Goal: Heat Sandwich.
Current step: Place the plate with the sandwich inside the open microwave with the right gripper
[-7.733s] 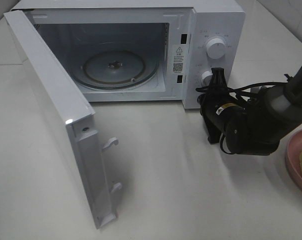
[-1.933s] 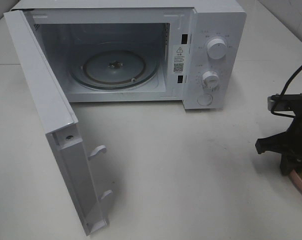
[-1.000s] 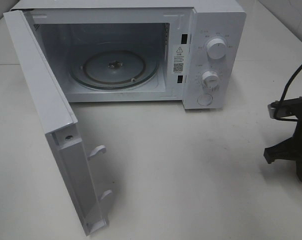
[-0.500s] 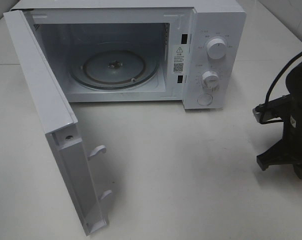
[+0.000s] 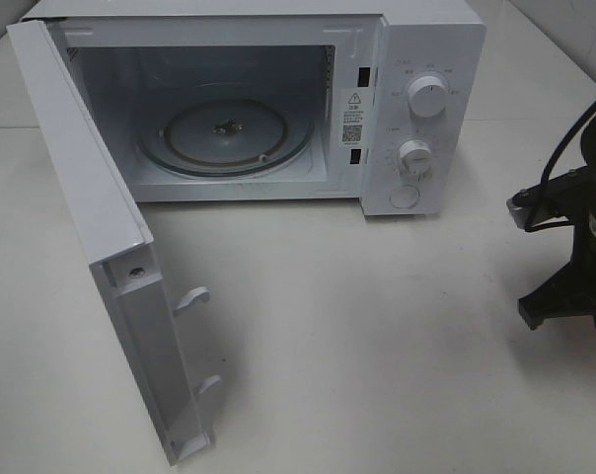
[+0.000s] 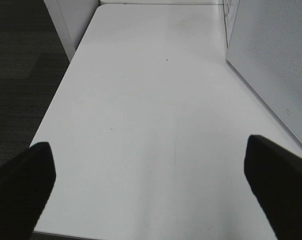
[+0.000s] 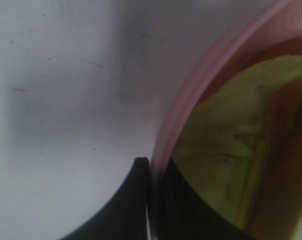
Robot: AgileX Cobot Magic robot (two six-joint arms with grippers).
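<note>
Pink plate point(image 7: 177, 107) rim clamped by closed right tool point(image 7: 153, 195), yellowish-green sandwich point(image 7: 221, 135) lying on it. Left tool point(image 6: 151, 175) spread wide above white surface point(image 6: 151, 90). White microwave point(image 5: 426, 59) door open.

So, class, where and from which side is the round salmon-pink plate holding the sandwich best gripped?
Grip the round salmon-pink plate by its thin raised rim, coming down over the edge, one finger outside, one inside. The rim stands clear of the yellowish-green sandwich, so nothing gets squashed; the right gripper is shut on it that way.
</note>
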